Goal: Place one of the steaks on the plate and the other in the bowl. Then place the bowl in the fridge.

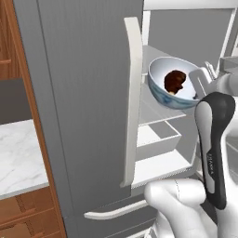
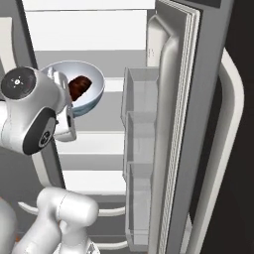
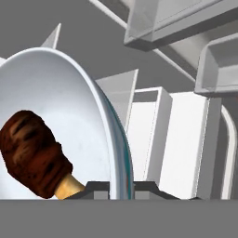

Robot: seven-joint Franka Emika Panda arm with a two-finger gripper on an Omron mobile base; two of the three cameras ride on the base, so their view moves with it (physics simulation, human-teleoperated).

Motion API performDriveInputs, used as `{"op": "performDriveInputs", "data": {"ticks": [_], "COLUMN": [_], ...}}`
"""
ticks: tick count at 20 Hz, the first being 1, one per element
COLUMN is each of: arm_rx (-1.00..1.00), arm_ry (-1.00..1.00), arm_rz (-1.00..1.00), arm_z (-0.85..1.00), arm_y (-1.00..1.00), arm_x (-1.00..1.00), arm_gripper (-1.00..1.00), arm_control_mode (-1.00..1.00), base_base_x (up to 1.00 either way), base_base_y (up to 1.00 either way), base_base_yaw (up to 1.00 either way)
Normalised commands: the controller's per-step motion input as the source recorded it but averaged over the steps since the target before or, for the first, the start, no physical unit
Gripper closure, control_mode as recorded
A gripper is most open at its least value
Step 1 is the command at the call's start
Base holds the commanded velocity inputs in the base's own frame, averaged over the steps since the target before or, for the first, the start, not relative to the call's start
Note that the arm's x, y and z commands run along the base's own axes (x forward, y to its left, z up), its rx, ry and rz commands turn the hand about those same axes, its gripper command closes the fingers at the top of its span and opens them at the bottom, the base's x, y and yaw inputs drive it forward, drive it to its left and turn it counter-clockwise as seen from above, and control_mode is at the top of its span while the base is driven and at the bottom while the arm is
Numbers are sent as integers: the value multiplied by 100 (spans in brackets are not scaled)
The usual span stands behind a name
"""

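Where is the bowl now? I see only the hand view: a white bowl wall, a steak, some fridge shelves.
Observer: The bowl hangs in the open fridge, above a shelf, not resting on it.
Operator: Is it level?
Observer: No, in the left base view it tilts, its opening facing the camera; the steak lies inside.
Operator: Is the gripper holding it?
Observer: Yes, the gripper pinches the rim on the side nearest the arm.

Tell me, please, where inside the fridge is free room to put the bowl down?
The pale shelf under the bowl looks bare, as does the lower shelf beside the drawer. The door bins look narrow.
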Motion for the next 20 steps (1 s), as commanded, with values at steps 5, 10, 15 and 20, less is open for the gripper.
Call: {"op": "performDriveInputs", "data": {"ticks": [5, 10, 15, 20], "arm_rx": [-5, 0, 0, -4], "arm_ry": [-11, -5, 0, 0], "arm_rz": [0, 0, 3, 0], "arm_z": [11, 46, 40, 1], "arm_y": [0, 0, 0, 0], "arm_x": [43, 29, 36, 77], "arm_gripper": [100, 100, 100, 100], "arm_control_mode": [-100, -100, -100, -100], "base_base_x": [0, 0, 0, 0], "base_base_y": [0, 0, 0, 0], "base_base_yaw": [0, 0, 0, 0]}}
